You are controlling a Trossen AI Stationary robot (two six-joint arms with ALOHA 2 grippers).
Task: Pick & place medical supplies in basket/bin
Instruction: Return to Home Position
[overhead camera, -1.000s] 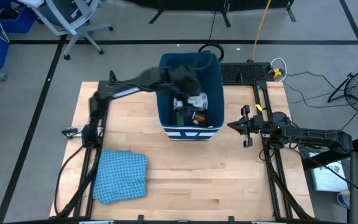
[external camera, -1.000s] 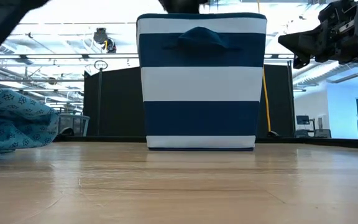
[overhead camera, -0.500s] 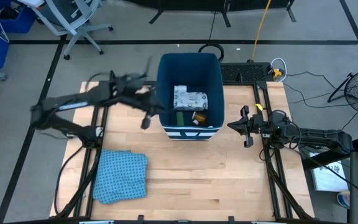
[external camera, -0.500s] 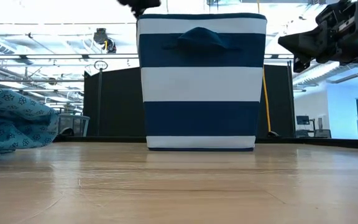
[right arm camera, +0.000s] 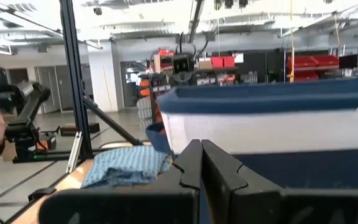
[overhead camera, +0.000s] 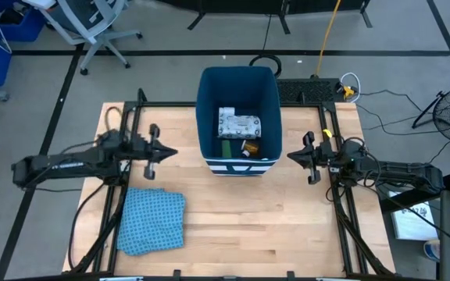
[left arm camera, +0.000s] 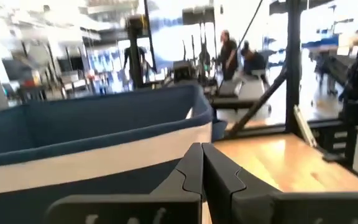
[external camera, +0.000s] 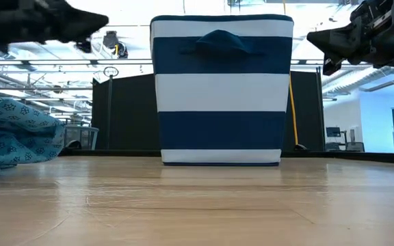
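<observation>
The dark-blue bin [overhead camera: 238, 117] with white stripes [external camera: 221, 89] stands at the table's far middle. Inside it lie medical supplies: a flat white green-printed packet [overhead camera: 238, 122], a green block [overhead camera: 225, 147] and a small orange piece [overhead camera: 250, 146]. My left gripper [overhead camera: 170, 152] is shut and empty, pointing level at the bin from its left, a short way off; the left wrist view shows its fingers [left arm camera: 202, 168] closed together. My right gripper [overhead camera: 291, 157] is shut and empty, level, just right of the bin [right arm camera: 272, 118].
A blue patterned cloth [overhead camera: 153, 221] lies bunched on the table's near left, also seen in the low view [external camera: 16, 133]. Bare wooden tabletop [overhead camera: 248, 218] spreads in front of the bin. Black frame rails [overhead camera: 342, 211] run along the table's sides.
My left arm has pulled back from over the bin, swinging toward the table's left edge, and has tipped from pointing down to level. Its fingers have shut empty. The white packet now shows uncovered in the bin.
</observation>
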